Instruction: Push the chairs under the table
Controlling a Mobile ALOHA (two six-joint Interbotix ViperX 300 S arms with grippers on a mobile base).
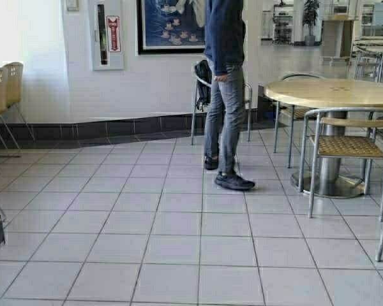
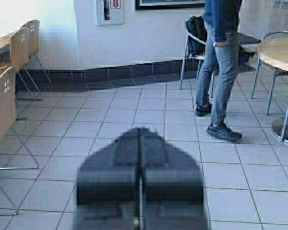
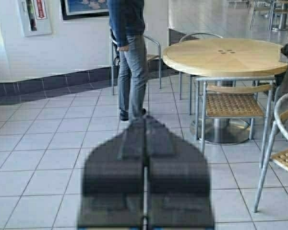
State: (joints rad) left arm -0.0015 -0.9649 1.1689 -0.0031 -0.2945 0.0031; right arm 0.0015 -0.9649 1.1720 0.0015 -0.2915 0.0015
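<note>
At the far left of the high view you can see two chairs (image 1: 3, 92) standing by the bright wall, well apart from where your base sits on the tiled floor (image 1: 179, 242). The left wrist view shows more of the row: a nearer chair (image 2: 4, 108) with its back toward you and two further ones behind it. The tabletop they belong under is washed out by glare on that side, so you cannot tell how far under it any chair already sits; judge the task as not yet begun, with every chair still to be reached.

Your left gripper (image 2: 140, 179) has its fingers pressed together on nothing, hanging over open floor. Your right gripper (image 3: 145, 177) is likewise clenched and empty, pointing toward the round table (image 3: 225, 55) and the grey armchair (image 3: 230, 103), which are not your targets.

A person (image 1: 225, 95) stands mid-room, near a chair carrying a dark bag (image 1: 203, 80). You will likely need to turn the base left toward the row before anything can be pushed.
</note>
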